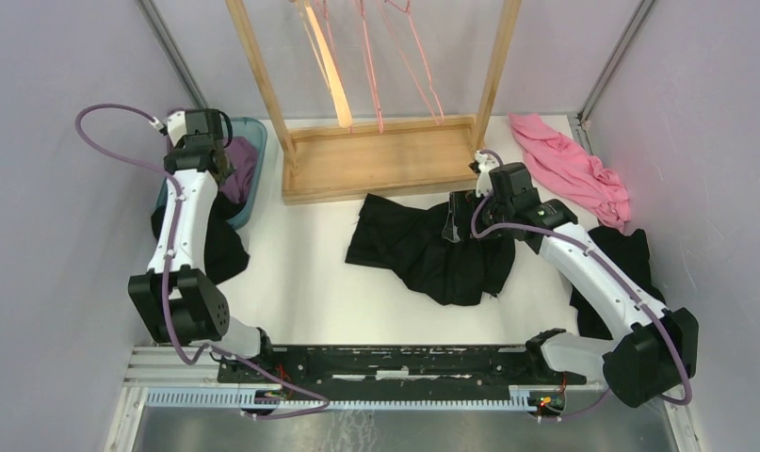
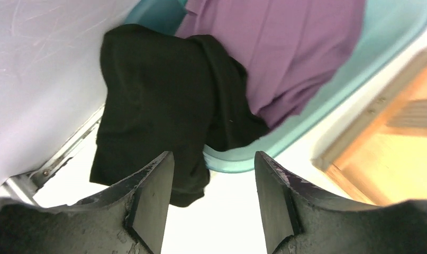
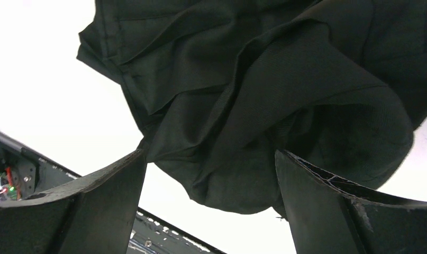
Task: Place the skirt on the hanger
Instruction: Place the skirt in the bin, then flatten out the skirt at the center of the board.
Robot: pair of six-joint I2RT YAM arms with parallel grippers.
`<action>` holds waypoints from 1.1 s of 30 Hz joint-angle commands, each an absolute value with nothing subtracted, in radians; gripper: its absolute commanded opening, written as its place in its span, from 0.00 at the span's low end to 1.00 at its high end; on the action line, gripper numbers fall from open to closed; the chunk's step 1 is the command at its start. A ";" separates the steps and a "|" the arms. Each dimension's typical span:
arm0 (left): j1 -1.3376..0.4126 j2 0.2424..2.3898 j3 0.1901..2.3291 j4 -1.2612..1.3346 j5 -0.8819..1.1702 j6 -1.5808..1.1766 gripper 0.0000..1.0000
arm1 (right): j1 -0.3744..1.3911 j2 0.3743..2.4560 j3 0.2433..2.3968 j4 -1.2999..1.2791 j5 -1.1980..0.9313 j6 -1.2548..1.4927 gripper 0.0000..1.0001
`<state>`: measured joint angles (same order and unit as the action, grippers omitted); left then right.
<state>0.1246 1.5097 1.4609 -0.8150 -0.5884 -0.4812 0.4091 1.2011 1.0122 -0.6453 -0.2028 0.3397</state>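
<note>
The black pleated skirt (image 1: 423, 250) lies crumpled on the white table just in front of the wooden rack. It fills the right wrist view (image 3: 264, 90). My right gripper (image 1: 457, 222) hovers over the skirt's right part, jaws open and empty (image 3: 211, 159), with folds of the skirt between and beyond the fingers. The pale beige hanger (image 1: 331, 66) hangs from the rack at the back. My left gripper (image 1: 209, 174) is open and empty (image 2: 214, 159) over the teal bin at the far left, away from the skirt.
The wooden rack (image 1: 380, 160) holds thin pink wire hangers (image 1: 409, 47). The teal bin (image 2: 327, 100) holds a purple garment (image 2: 285, 47) with a plain black garment (image 2: 158, 106) draped over its rim. A pink garment (image 1: 569, 169) and another black garment (image 1: 630, 259) lie at right.
</note>
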 commanded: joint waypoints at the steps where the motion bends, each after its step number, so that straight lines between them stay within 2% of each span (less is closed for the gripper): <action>1: 0.119 1.365 1.484 -0.810 -0.426 -0.429 0.65 | 0.390 1.216 1.070 -0.635 -0.064 0.352 0.97; 6: 0.056 1.223 1.401 -0.829 -0.244 -0.436 0.65 | 0.277 1.203 1.038 -0.613 0.007 0.431 0.99; 11: -0.250 1.130 1.268 -0.840 -0.265 -0.508 0.64 | 0.140 1.125 0.921 -0.536 0.027 0.508 0.99; 17: -0.631 1.116 1.155 -0.816 -0.360 -0.666 0.64 | -0.019 1.094 0.811 -0.452 0.000 0.590 0.99; 25: -1.027 1.343 1.217 -0.735 -0.475 -0.779 0.64 | -0.092 1.331 0.822 -0.275 -0.034 0.656 0.94; 29: -1.070 1.541 1.287 -0.691 -0.550 -0.768 0.66 | -0.095 1.428 0.858 -0.214 -0.050 0.693 0.92; 33: -1.095 1.695 1.408 -0.646 -0.509 -0.739 0.67 | -0.095 1.496 0.901 -0.199 -0.039 0.695 0.91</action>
<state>-1.0771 1.6043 1.2953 -0.7406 -0.4706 -0.7166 -0.0898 1.4639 0.8207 -0.2924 -0.0444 0.6670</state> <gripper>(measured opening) 0.663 0.917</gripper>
